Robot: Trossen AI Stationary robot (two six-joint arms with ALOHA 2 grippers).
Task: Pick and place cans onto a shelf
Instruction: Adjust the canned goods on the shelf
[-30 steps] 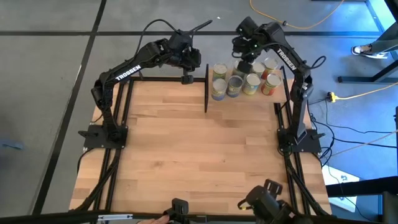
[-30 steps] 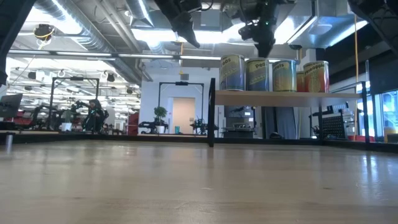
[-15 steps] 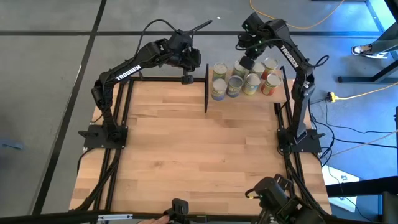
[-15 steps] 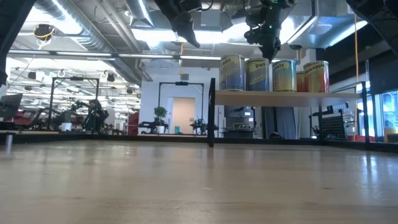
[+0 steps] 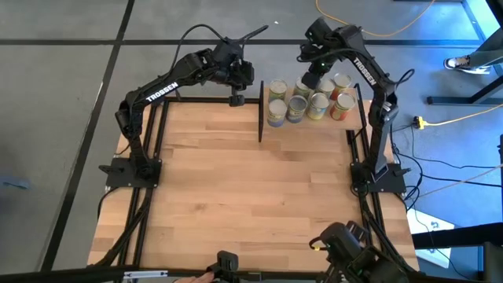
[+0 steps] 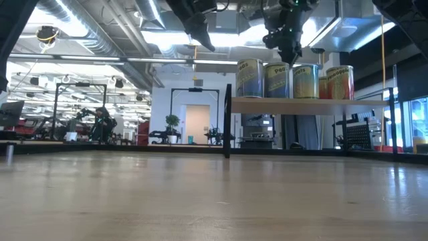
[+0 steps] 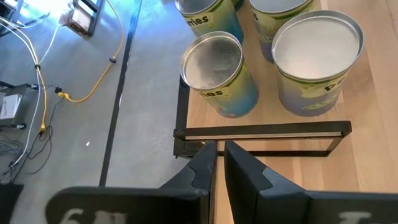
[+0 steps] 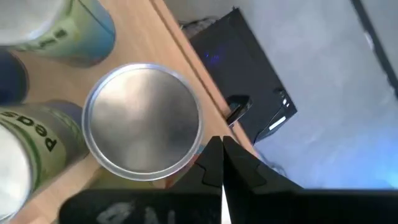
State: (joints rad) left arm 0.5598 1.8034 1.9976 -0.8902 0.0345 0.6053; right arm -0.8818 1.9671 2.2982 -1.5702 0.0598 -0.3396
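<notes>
Several cans [image 5: 306, 98] stand upright in a cluster on the light-wood shelf [image 6: 307, 102] at the table's far right. In the low view they show in a row [image 6: 292, 80]. My right gripper [image 5: 312, 81] is shut and empty. It hangs just above the cans [image 6: 289, 57], beside a silvery can top [image 8: 144, 121] near the shelf's far edge. My left gripper [image 5: 236, 100] is shut and empty. It hovers left of the shelf at the table's far edge, raised above shelf height [image 6: 204, 43], with several cans [image 7: 217, 74] ahead of it.
The shelf's black end frame [image 5: 260, 110] stands between my left gripper and the cans. Bare wooden tabletop [image 5: 251, 189] stretches from the shelf to the near edge. Cables lie on the floor [image 7: 74, 81] beyond the table's far edge.
My right gripper, still shut, has shifted a little toward the table's far right above the cans. The cans have stayed in place.
</notes>
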